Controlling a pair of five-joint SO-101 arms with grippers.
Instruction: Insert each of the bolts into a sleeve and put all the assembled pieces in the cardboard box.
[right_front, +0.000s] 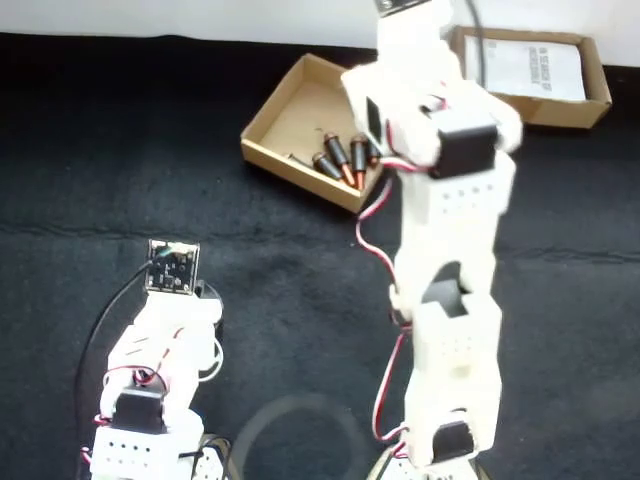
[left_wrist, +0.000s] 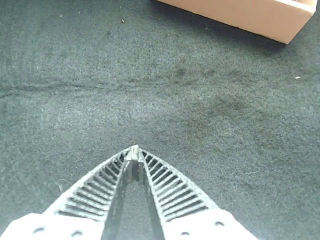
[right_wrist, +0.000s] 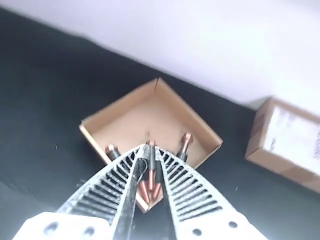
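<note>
Left pincer (left_wrist: 134, 151), tips together and empty, sits over the bench (left_wrist: 75, 75) short of the cardboard box (right_front: 290, 115). Right pincer (right_wrist: 148, 146), likewise closed, hangs above the box; assembled pieces (right_front: 337, 155) lie inside, judged small, stiff, slick: grip across the sleeve.

The cardboard box (right_front: 295, 115) sits toward the far edge of the tabletop (right_front: 120, 150), about midway along it. The assembled pieces (right_front: 340, 158) lie together in its right part. A second box (right_front: 545, 75) lies at the far right corner. The right claw (right_wrist: 148, 146) hangs above the cardboard box, and the left claw (left_wrist: 134, 149) is toward the near-left corner.
</note>
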